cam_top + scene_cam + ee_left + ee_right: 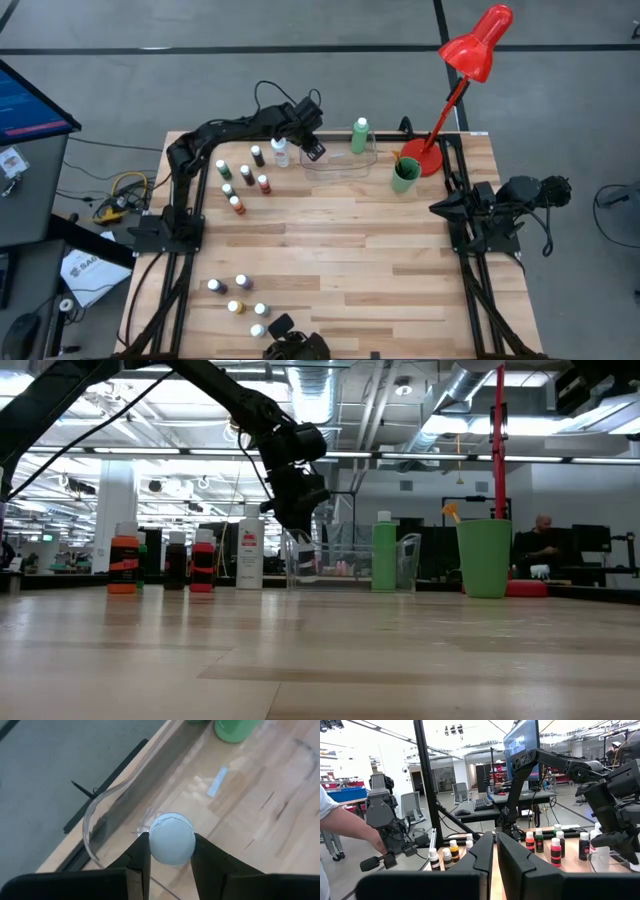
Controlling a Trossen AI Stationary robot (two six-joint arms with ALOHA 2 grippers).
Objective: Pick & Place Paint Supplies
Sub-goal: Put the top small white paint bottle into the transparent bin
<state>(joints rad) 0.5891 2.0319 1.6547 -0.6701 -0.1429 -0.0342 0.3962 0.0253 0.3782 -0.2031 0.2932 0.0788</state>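
My left gripper [313, 151] reaches to the table's far middle and is shut on a small white-capped bottle [171, 839] over the left end of the clear plastic tray [345, 165]. The bottle's body is hidden under its cap. A tall green bottle [360, 135] stands at the tray's far right corner, and a tall white bottle [280, 152] stands upright just left of the gripper. Several tiny bottles [245, 182] stand upright at the far left, and several more [240, 300] at the near left. My right gripper [495, 847] is shut, holds nothing, and is parked at the table's right edge. My left gripper pinches the bottle's round white cap [156, 845] between its two fingers [140, 857], one on either side. The fingers slant steeply down from the table's left. The bottle hangs upright below them, inside the tray's rim [95, 810]. Whether its base touches the tray floor I cannot tell.
A green cup [404, 176] stands right of the tray, with the red desk lamp's base [422, 157] behind it. The wide middle of the wooden table [340, 240] is bare. A person's arm [345, 827] shows beyond the table in the right wrist view.
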